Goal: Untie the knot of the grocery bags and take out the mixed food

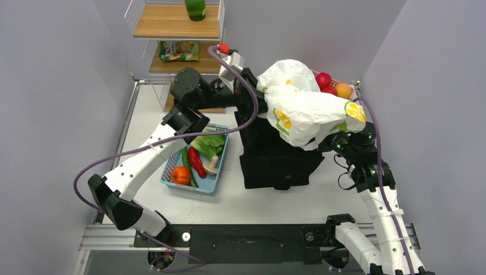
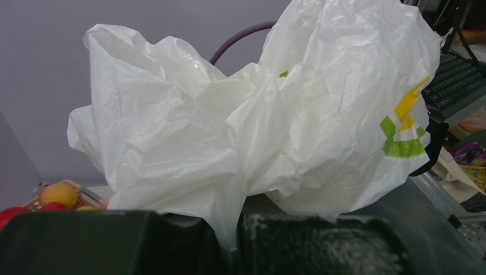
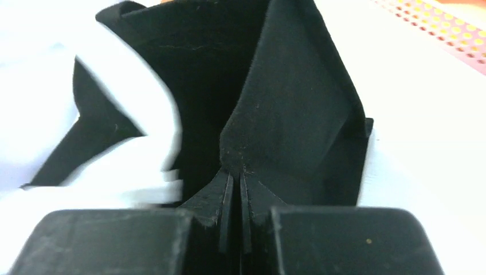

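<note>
The white grocery bag [image 1: 304,106], printed with yellow citrus slices, hangs in the air above a black tote [image 1: 275,157]. My left gripper [image 1: 258,91] is shut on a twisted tail of the bag's plastic [image 2: 229,220], and the bag [image 2: 275,109] fills the left wrist view. My right gripper [image 1: 328,140] sits under the bag's right end. It [image 3: 236,195] is shut on a fold of the black tote fabric [image 3: 286,114]. Red apples [image 1: 324,80] and an orange fruit [image 1: 344,90] lie in a tray at the back right. A small orange pumpkin [image 1: 180,175] lies in the blue basket [image 1: 220,166].
The blue basket also holds lettuce [image 1: 207,142], a red pepper [image 1: 196,162] and a mushroom [image 1: 212,165]. A wire shelf [image 1: 177,34] at the back left carries a snack packet [image 1: 180,50] and a green object [image 1: 195,8]. A purple cable [image 1: 172,143] loops over the left arm.
</note>
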You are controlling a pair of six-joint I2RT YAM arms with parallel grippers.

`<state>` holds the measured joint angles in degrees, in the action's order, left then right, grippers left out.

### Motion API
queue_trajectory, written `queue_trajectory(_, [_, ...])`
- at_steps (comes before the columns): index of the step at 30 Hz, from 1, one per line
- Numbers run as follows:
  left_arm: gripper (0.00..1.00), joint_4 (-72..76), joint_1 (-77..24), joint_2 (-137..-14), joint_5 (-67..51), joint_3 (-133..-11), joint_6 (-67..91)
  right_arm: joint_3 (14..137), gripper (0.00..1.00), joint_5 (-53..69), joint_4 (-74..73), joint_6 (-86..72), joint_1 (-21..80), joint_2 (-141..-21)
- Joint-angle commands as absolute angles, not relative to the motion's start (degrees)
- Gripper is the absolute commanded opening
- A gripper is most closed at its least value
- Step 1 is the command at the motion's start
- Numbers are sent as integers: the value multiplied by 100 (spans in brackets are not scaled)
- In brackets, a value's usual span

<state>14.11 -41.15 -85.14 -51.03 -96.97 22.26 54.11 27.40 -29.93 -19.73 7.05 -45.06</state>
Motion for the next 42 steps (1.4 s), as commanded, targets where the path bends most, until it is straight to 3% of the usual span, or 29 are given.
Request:
queue_trajectory(1, [0,2537,-4416,-8634,-4782,-9144,2862,5285,0,3586,-1702,-3153,520,-4566])
queue_trajectory(5, [0,2598,-4656,-8610,-4589,-8404,2791,5189,0,3773,-1296,-3745,431,-4569])
queue_trajectory(9, [0,1485,-4495,-8422,-4061,-7581,1995,5165,0,3825,-1223,-3878,374,-4513])
queue_trajectory(16, [0,-2236,-4625,-8605,-1074,-7985,-1148,5074,0,3974,-1118,-3996,306,-4376])
queue_trajectory(24, [0,-4144,-4913,-9088,868,-8051,-3572,5121,0,4327,-1176,-3813,-309,-4373])
queue_trajectory(33, [0,-5702,-5567,-10981,2475,-9988,-3978,5094,0,4582,-1146,-3859,-520,-4465])
queue_trajectory(38, [0,-6948,-5607,-12489,2106,-12131,-3709,4943,0,4583,-1256,-3832,-511,-4319])
queue_trajectory(42, [0,-7143,-5570,-13072,2086,-12367,-4006,4892,0,4536,-1337,-3735,-514,-4246])
